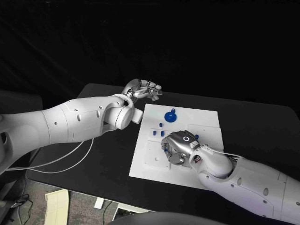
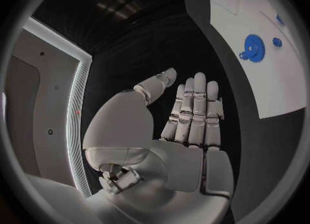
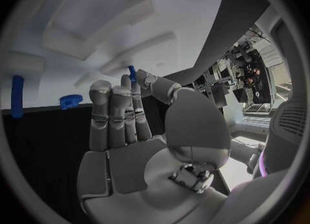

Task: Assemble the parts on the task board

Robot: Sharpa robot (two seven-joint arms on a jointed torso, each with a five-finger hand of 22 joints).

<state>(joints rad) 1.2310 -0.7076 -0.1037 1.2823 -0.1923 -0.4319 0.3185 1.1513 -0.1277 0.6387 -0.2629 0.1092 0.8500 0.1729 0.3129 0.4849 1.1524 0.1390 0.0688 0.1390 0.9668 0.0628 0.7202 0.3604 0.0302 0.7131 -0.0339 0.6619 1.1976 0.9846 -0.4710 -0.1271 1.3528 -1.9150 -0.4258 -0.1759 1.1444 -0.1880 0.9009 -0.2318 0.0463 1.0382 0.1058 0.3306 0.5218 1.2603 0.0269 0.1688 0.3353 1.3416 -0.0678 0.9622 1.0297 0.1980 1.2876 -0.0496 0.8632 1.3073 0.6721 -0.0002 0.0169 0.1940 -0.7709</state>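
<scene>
One blue part [image 3: 132, 73] between right robot hand [image 3: 139, 126] fingertips.

white task board [image 1: 191, 123], blue parts [image 1: 171, 116], black table [image 1: 258, 126], silver robot hands, white arms

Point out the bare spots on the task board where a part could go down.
The task board is bare along its far right side, beyond the blue gear. The near left corner is also free. The middle is crowded: small blue parts and the right hand.

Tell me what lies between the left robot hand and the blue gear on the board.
Head view: bare black table, then bare white board, separates the left robot hand from the blue gear.
</scene>
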